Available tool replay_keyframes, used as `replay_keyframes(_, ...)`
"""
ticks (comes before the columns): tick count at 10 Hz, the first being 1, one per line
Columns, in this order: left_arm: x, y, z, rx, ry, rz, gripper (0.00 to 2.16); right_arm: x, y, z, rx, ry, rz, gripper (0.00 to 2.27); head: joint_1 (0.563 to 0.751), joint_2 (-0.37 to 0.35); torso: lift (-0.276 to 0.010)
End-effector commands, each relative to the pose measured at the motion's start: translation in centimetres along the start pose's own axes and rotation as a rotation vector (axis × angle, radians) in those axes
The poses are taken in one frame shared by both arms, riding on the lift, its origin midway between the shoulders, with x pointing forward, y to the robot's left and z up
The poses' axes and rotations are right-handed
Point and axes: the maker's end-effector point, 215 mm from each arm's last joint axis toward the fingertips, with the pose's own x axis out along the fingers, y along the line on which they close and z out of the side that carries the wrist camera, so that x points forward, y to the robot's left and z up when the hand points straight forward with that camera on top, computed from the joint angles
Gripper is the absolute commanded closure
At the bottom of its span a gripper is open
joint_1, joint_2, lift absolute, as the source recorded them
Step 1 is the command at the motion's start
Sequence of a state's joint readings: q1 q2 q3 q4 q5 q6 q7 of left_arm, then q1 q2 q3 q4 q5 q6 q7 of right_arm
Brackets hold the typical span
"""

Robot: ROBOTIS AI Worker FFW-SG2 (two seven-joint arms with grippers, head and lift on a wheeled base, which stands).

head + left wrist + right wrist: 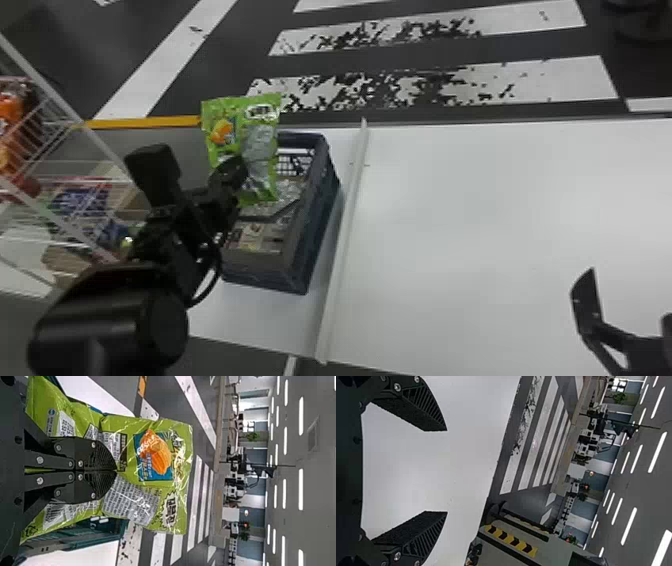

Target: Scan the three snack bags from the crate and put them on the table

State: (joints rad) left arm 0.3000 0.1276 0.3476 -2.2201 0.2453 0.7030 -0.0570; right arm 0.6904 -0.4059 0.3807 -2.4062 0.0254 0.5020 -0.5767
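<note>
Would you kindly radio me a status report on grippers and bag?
Left gripper shut on green snack bag, over crate. Right gripper open above table. Possible obstacle: raised strip beside crate.

The robot's left arm (110, 320) is black all over, its bulky casing smooth and rounded (rather like a motorcycle part, from where I'm standing), with a black cable (218, 272) looping off the side. Silver screws (93, 444) dot the linkages behind the left fingers (99, 457), black, tapered and finely ridged. The right fingers (421, 403) match: black wedges, slatted sides, grainy inner faces.
</note>
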Motion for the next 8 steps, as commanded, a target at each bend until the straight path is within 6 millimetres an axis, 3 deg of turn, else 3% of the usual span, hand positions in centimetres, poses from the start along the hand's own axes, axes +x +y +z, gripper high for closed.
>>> replay_keyframes(1,0.3,-2.4,2.1,-0.005,-0.062,-0.043,1.89,-0.1,0.0,-0.2,-0.005,0.003,-0.002,0.14,0.695,0.283,-0.094)
replay_keyframes(3,-0.4,-5.2,3.8,0.012,-0.099,-0.088,1.89,-0.2,-0.1,0.0,-0.007,0.0,-0.002,0.14,0.695,0.25,-0.094)
replay_keyframes(5,-3.2,-8.1,4.4,-0.001,-0.059,-0.143,1.89,0.1,0.1,0.3,-0.007,-0.005,-0.001,0.14,0.695,0.209,-0.094)
replay_keyframes(7,-6.1,-12.5,3.0,0.01,0.049,-0.249,1.89,0.6,-0.4,1.0,-0.004,-0.019,-0.014,0.14,0.695,0.164,-0.094)
replay_keyframes(8,-6.9,-14.7,2.0,0.017,0.086,-0.317,1.89,1.0,-1.7,1.4,0.0,-0.027,-0.041,0.14,0.695,0.143,-0.094)
